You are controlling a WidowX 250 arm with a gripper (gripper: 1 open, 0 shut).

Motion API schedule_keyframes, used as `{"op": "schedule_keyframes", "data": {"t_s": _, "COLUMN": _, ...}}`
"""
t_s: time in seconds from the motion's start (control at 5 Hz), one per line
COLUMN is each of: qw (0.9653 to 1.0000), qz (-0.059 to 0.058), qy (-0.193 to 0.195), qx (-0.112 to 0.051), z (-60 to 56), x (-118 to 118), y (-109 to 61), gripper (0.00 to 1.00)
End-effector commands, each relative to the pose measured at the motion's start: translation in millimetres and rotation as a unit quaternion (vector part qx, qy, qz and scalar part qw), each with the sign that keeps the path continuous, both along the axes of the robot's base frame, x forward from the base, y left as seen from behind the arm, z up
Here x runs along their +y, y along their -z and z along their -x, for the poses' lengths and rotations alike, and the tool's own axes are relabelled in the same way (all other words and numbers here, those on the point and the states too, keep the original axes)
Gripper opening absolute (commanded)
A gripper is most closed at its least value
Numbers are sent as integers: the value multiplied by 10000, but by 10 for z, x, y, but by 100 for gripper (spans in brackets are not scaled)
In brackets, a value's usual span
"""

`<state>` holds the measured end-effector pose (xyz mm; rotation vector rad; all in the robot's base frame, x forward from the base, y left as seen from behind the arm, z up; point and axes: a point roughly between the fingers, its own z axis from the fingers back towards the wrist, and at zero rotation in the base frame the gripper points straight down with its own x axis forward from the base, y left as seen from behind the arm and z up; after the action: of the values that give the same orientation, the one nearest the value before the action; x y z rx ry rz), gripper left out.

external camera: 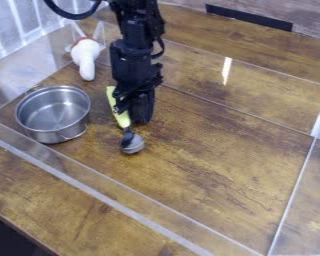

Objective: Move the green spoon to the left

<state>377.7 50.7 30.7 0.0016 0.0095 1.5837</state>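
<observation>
Your gripper (132,118) points straight down and its fingers are closed on the yellow-green handle of the green spoon (117,110), low against the table (216,170). Gripping the thick handle makes sense: it gives the fingers more to bite on than the thin shiny scoop would. The spoon lies just to the right of the steel bowl (53,108), handle toward the back and scoop toward the front, the scoop poking out below the fingers and, as far as you can tell, resting on the wood or barely clear of it. The white and reddish mushroom-like object (85,55) stands behind the bowl, apart from both. With only 1 grip point, near the handle's end, the spoon may pivot, and the bowl blocks a straight path left.
</observation>
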Motion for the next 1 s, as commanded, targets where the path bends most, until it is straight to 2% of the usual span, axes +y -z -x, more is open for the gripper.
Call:
{"op": "schedule_keyframes", "data": {"t_s": 0.0, "qw": 9993, "qz": -44, "qy": -296, "qx": -244, "z": -49, "x": 222, "y": -227, "gripper": 0}}
{"op": "schedule_keyframes", "data": {"t_s": 0.4, "qw": 9976, "qz": 177, "qy": -664, "qx": -8, "z": -27, "x": 271, "y": -225, "gripper": 0}}
{"op": "schedule_keyframes", "data": {"t_s": 0.8, "qw": 9964, "qz": 267, "qy": -797, "qx": 68, "z": 40, "x": 563, "y": -304, "gripper": 0}}
